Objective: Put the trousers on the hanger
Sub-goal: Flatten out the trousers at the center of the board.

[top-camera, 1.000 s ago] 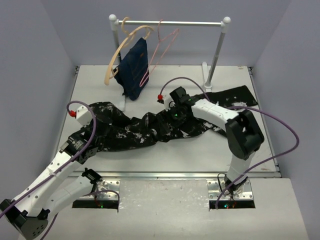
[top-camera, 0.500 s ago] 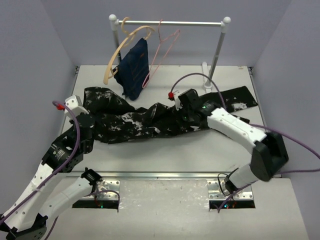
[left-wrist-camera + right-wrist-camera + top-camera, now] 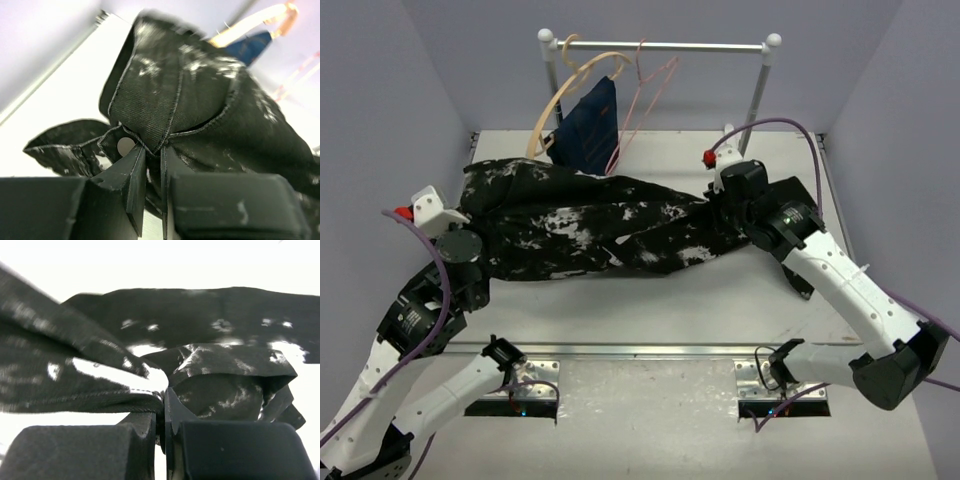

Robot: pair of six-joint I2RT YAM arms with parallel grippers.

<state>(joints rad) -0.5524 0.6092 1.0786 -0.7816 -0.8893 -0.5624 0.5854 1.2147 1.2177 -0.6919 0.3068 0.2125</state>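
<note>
Between left and right edges | trousers (image 3: 590,220) soft, saggy | left gripper (image 3: 152,156) clamps waistband, right gripper (image 3: 161,402) clamps leg

A pale grey surface (image 3: 720,300) is walled on its left, right and far sides. Black trousers (image 3: 590,225) speckled with white stretch lengthwise across its far half. Their wider end lies close to the left edge and their narrower end right of the middle. They are held up, not resting flat. A white clothes rail (image 3: 757,90) stands along the far edge.
</note>
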